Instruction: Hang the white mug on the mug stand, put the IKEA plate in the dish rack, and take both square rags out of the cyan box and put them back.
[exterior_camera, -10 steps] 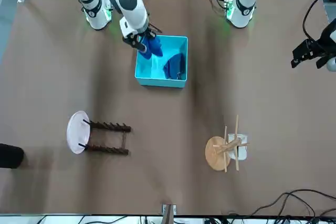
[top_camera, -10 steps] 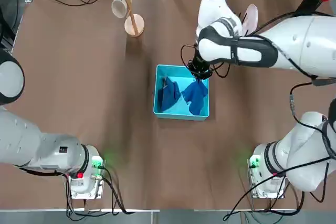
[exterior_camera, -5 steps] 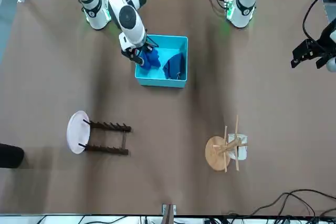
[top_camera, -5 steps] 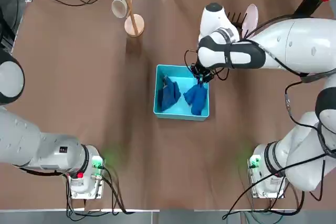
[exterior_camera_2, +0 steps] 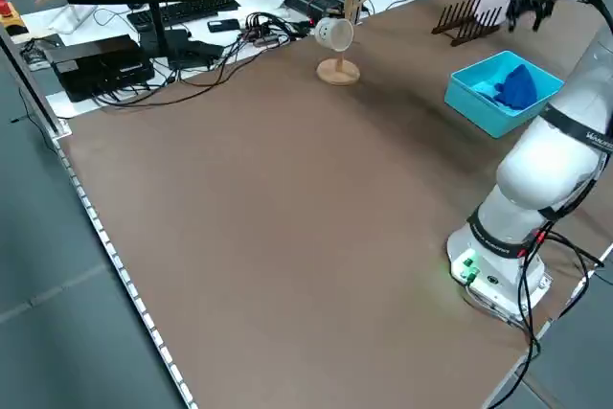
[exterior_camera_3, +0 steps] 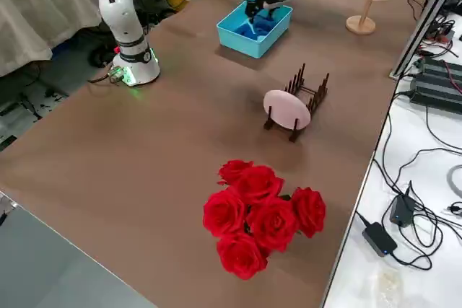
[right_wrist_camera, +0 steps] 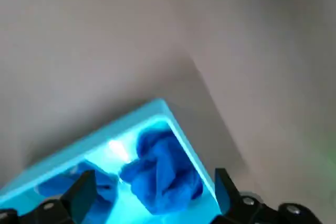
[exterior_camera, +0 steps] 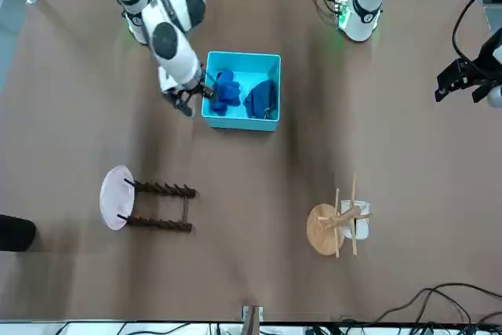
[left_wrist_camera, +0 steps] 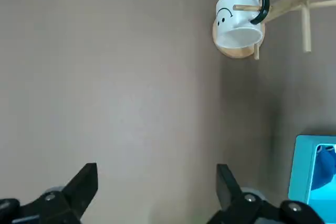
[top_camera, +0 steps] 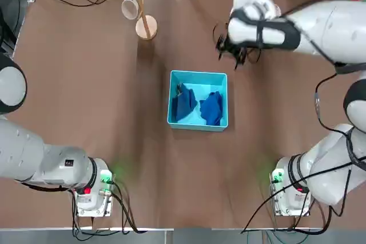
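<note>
Blue square rags (top_camera: 211, 108) lie in the cyan box (top_camera: 198, 126) at top view's centre; right end effector (top_camera: 231, 61), upper right, gapes wide, gripping nothing.

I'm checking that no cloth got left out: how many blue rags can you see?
2. Both lie in the cyan box: one rag on its left side, the other rag on its right, seen from above.

Top and front views face each other's way from high up — both span the whole cyan box (top_camera: 197, 126).
</note>
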You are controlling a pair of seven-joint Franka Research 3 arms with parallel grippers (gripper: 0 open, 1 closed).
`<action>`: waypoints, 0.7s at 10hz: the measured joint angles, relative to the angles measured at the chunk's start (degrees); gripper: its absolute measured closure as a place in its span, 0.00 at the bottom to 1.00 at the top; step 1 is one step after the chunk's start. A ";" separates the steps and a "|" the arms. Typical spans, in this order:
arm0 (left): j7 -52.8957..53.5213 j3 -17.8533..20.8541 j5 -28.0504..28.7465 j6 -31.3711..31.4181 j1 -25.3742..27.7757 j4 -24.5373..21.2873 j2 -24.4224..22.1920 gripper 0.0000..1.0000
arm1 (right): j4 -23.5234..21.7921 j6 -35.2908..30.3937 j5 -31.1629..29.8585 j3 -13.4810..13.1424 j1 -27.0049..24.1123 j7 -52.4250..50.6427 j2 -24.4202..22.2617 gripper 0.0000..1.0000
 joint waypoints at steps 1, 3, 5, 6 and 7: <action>0.00 0.01 0.00 0.00 0.00 0.01 0.00 0.01 | 5.94 -6.43 -1.63 -0.18 -5.34 -5.51 -0.20 0.00; 0.00 0.02 0.00 0.00 0.01 0.02 0.00 0.01 | 14.56 -14.02 -2.07 -0.54 -17.19 -19.62 -0.63 0.00; 0.00 0.02 0.00 0.03 0.01 0.03 0.00 0.01 | 17.85 -14.74 -2.26 -0.61 -26.00 -29.47 -0.55 0.00; 0.00 0.01 0.00 0.06 0.00 0.05 0.00 0.01 | 19.29 -14.75 -2.34 -0.58 -29.30 -33.18 -0.53 0.00; 0.00 -0.01 0.00 0.07 -0.02 0.06 0.00 0.01 | 20.53 -14.77 -2.41 -0.56 -32.09 -36.32 -0.51 0.00</action>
